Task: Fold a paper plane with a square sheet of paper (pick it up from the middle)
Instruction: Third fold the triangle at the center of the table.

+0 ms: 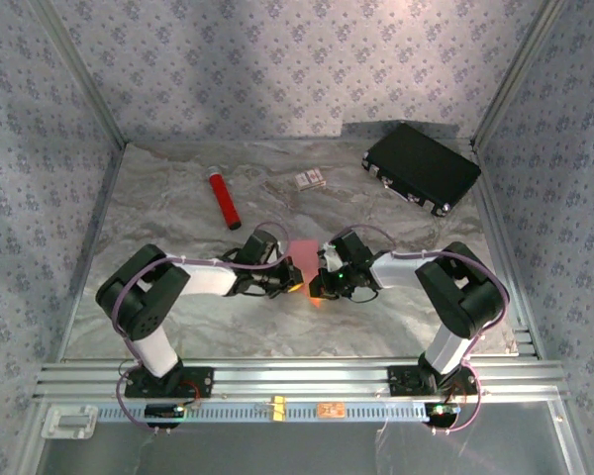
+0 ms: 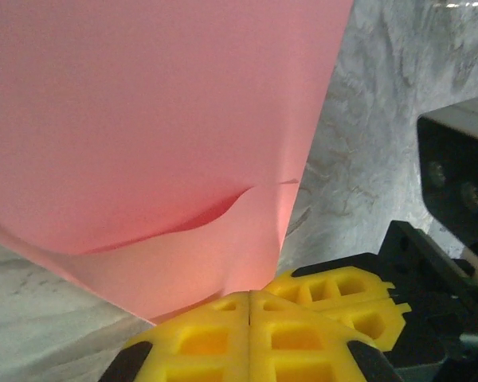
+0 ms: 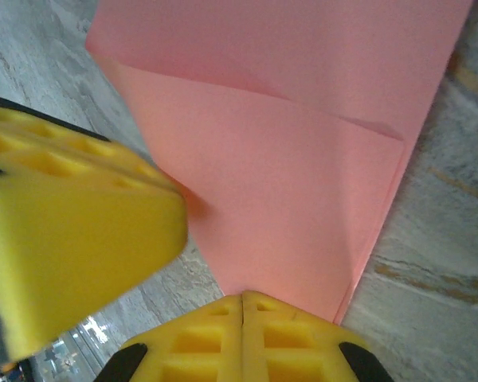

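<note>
Although both wrist views crop its far edges, the partly folded square sheet of paper point(image 3: 287, 159) is at the middle of the table point(image 1: 178, 317). The left gripper point(image 2: 249, 298) and right gripper point(image 3: 241, 301) each clamp tight on an edge, and from above they hide most of it.

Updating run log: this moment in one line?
left gripper shut on thin pink-red paper sheet | right gripper shut on it | partly folded
</note>
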Available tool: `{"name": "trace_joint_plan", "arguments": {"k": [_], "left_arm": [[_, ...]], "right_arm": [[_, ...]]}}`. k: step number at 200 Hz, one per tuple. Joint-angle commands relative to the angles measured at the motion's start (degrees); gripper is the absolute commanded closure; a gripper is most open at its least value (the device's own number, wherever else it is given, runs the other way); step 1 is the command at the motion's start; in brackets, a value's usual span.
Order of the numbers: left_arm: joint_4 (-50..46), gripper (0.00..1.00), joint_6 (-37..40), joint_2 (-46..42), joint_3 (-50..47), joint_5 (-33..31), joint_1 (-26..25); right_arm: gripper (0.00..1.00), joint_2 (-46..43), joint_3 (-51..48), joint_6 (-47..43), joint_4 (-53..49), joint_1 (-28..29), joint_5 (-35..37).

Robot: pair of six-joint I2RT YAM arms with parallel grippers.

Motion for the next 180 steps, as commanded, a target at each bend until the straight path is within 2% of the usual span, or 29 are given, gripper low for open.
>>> {"name": "trace_joint_plan", "arguments": {"k": [1, 61, 180], "left_arm": [[-0.9, 1.0, -0.4, 2.2, 0.6, -1.2, -0.2], [-6.9, 1.0, 0.4, 3.7, 1.0, -6.3, 1.2], [-12.4, 1.0, 5.0, 3.9, 4.2, -5.4, 9.8]], "right_arm": [[0.98, 0.7, -2.0, 0.4, -4.4, -0.6, 3.8], [1.0, 0.6, -2.1, -0.3, -5.8, -0.5, 4.2], [1.0, 0.9, -1.7, -1.3, -6.6, -0.5, 3.8]]}}
